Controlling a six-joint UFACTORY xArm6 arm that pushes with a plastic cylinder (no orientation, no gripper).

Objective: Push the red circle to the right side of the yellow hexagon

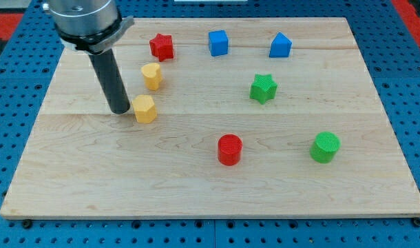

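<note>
The red circle (230, 149) stands on the wooden board (93, 179) at the lower middle. The yellow hexagon (145, 109) sits at the left middle, well to the upper left of the red circle. My tip (120, 110) rests on the board just left of the yellow hexagon, close to it or touching it. The dark rod rises from the tip toward the view's top left.
A yellow heart-like block (152, 75) lies just above the hexagon. A red star (162, 47), a blue cube (218, 42) and a blue block (280, 45) line the top. A green star (263, 88) sits right of centre, a green circle (325, 147) at lower right.
</note>
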